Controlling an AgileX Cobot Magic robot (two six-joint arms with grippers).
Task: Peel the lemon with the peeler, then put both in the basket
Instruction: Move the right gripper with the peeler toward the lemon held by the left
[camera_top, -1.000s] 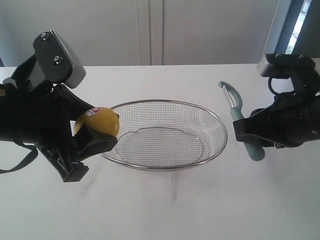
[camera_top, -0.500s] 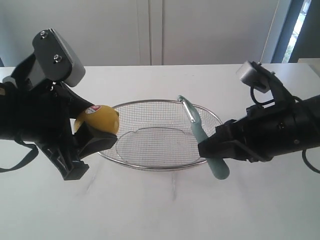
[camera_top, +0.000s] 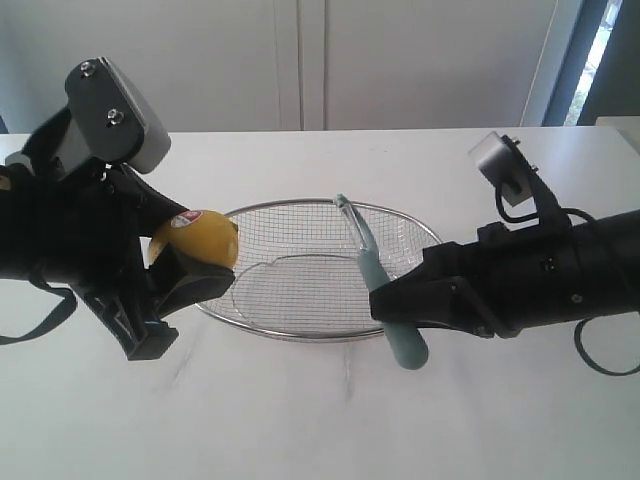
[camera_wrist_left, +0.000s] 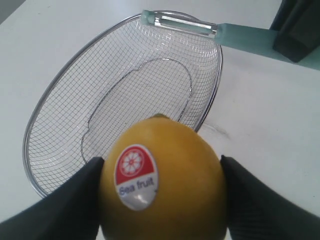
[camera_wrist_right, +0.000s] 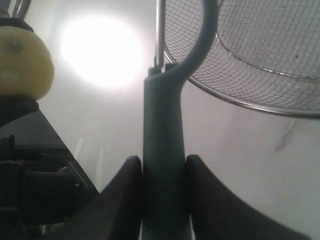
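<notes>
Soft, even daylight fills the exterior view. The window (camera_top: 600, 50) at the far right corner is blown out, and the white table (camera_top: 320, 420) runs bright, with only faint, diffuse shadows beneath the basket (camera_top: 330, 336). The black left arm (camera_top: 60, 240) and right arm (camera_top: 560, 275) lose most surface detail. In the left wrist view the lemon (camera_wrist_left: 165, 175) is sharp enough that its sticker (camera_wrist_left: 135, 175) reads clearly, while the lower corners go dark and soft. The right wrist view is poorest: a round glare patch burns out the tabletop, the peeler (camera_wrist_right: 164, 150) looks dull and underexposed, and the lemon appears blurred, perhaps out of focus.
</notes>
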